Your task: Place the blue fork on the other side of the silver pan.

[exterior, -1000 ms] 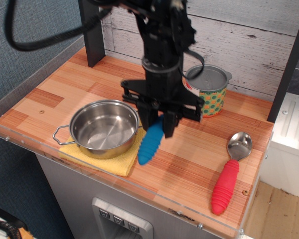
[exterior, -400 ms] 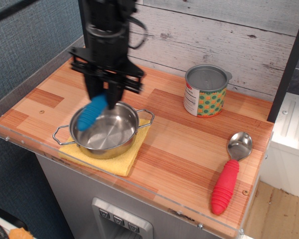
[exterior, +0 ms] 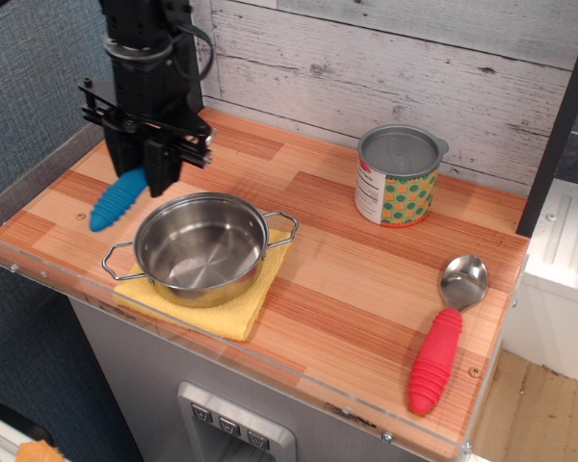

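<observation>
The silver pan (exterior: 200, 248) sits on a yellow cloth (exterior: 233, 314) at the front left of the wooden counter. My gripper (exterior: 141, 179) is to the left of the pan, near the counter's left side. It is shut on the blue fork (exterior: 117, 199), gripping it near the top of its ribbed blue handle. The handle hangs tilted down to the left, its tip close to or on the counter. The fork's tines are hidden by my fingers.
A patterned tin can (exterior: 397, 176) with a grey lid stands at the back right. A red-handled silver spoon (exterior: 444, 335) lies at the front right. A clear plastic rim (exterior: 39, 269) edges the counter. A plank wall stands behind.
My gripper carried the blue fork from the pan's right side, over the pan, to its left side.
</observation>
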You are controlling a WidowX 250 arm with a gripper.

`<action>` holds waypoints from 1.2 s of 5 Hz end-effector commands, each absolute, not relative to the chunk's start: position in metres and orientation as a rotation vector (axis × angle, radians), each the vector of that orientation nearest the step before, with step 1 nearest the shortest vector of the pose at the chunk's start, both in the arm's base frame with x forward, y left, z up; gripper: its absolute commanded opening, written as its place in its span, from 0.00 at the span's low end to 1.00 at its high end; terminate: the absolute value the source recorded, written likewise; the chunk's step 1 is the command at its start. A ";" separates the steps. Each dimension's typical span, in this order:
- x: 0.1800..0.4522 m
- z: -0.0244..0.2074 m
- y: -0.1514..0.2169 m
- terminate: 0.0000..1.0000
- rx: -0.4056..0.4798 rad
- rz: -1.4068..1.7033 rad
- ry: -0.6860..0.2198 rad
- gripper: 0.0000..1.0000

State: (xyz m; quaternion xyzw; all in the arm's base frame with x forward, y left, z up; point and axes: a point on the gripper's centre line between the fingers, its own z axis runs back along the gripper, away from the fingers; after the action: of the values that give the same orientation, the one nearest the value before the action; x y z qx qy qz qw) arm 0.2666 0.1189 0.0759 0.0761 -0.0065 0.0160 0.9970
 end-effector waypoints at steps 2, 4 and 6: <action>0.270 0.061 0.170 0.00 0.145 0.036 -0.093 0.00; 0.273 0.049 0.177 0.00 0.189 0.018 -0.150 0.00; 0.282 0.033 0.177 0.00 0.210 0.029 -0.140 0.00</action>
State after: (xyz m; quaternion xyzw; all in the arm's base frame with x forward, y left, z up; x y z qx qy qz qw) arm 0.2745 0.1742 0.0163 0.0911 -0.0475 0.0155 0.9946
